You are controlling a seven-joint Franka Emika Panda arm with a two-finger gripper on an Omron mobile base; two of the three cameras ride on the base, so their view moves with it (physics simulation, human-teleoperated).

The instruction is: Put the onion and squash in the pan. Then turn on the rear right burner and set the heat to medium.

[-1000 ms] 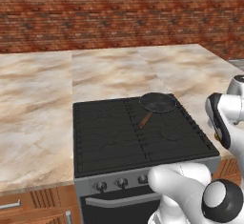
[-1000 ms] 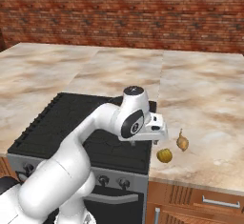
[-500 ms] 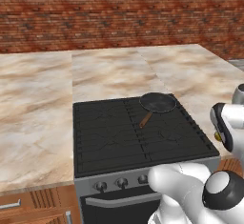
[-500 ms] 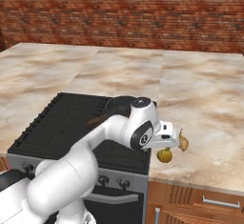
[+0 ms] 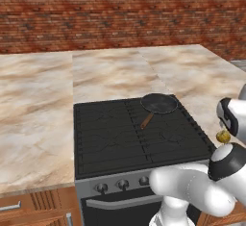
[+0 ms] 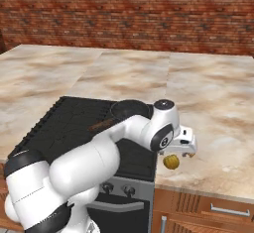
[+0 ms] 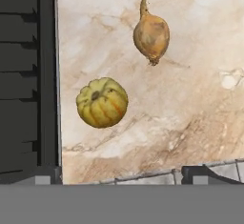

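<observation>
While over the squash [image 7: 102, 102], fingers [image 7: 206, 173] wide apart.

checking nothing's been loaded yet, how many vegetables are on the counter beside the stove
2. The squash lies on the marble counter close to the cooktop's edge. The onion lies apart from it, farther from the stove. Neither is in the pan; others may be hidden behind the arm.

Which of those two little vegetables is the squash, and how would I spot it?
Find the black cooktop set in the marble counter, then look at the counter just off its right edge. Two small vegetables lie there, apart from each other. The squash is the yellow, ribbed, pumpkin-like one nearer the cooktop; the onion is smooth, tan-orange, with a pointed stem.
</observation>
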